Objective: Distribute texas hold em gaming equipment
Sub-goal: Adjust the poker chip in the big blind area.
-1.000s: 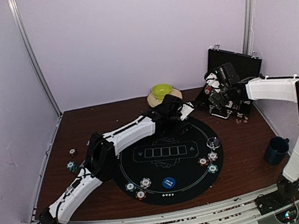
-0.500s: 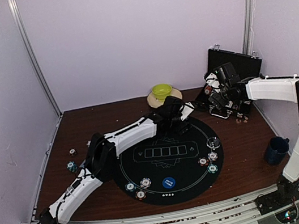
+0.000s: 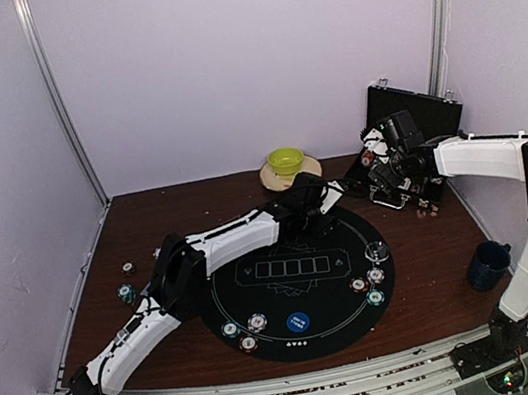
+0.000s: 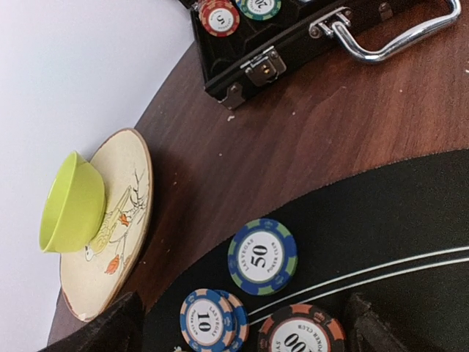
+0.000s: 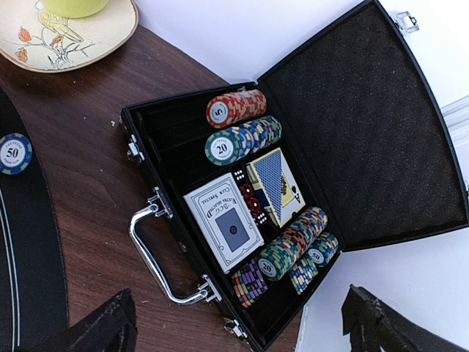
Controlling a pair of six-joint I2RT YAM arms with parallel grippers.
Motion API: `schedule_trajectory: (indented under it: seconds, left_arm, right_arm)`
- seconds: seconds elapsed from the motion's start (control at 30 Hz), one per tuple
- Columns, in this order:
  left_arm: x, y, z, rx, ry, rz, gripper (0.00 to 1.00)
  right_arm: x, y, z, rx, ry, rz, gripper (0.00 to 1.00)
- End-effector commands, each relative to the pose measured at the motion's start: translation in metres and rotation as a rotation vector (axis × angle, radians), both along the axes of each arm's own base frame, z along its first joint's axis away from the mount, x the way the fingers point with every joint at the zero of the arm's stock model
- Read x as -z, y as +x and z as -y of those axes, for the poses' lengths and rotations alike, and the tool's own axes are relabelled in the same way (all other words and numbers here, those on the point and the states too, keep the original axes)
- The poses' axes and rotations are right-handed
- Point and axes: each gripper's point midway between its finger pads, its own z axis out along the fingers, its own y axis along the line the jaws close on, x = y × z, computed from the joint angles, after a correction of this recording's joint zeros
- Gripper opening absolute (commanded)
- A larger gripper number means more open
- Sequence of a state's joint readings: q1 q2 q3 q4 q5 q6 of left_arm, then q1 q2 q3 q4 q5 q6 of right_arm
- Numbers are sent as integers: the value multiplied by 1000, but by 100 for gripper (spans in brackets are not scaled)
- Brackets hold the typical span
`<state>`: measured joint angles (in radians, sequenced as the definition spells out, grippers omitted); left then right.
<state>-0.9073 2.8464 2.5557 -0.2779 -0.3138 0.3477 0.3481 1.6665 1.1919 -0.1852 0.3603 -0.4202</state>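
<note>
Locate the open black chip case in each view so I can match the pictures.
Top external: chip case at the table's far right, lid raised, partly behind the right arm.
Left wrist: top edge, right of centre; only its front part shows.
Right wrist: fills the centre, lid open.
Shared landmark: green bowl on its plate, left of the case in all three.

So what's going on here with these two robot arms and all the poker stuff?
They're laying out a poker game. The left gripper, open and empty, hovers over striped chips at the far edge of the round black mat. The right gripper, also open and empty, hangs above the open black case, which holds chip rows, card decks and red dice. Other small chip groups already sit around the mat.
</note>
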Motion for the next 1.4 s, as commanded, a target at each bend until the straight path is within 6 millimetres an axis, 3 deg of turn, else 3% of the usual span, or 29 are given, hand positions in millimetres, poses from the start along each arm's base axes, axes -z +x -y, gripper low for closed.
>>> schedule_trajectory:
  seconds: [0.0, 0.57, 0.87, 1.0, 1.2, 1.37]
  left_arm:
    - [35, 13, -46, -133, 137, -39, 97]
    - [40, 20, -71, -255, 174, -14, 97]
    - [41, 24, -76, -270, 173, -17, 97]
    - [36, 20, -69, -234, 143, -48, 98]
    - [-13, 5, -46, -137, 64, -80, 98]
    - [-71, -14, -49, -84, 11, -95, 98]
  right_arm:
    - [2, -1, 1, 3, -5, -2, 100]
    - [5, -1, 1, 4, -8, -9, 100]
    - [10, 0, 0, -1, -9, -22, 100]
    - [19, 1, -2, -8, -9, -43, 100]
    - [40, 6, -14, -29, 28, -118, 100]
    - [45, 21, -32, -46, 108, -167, 100]
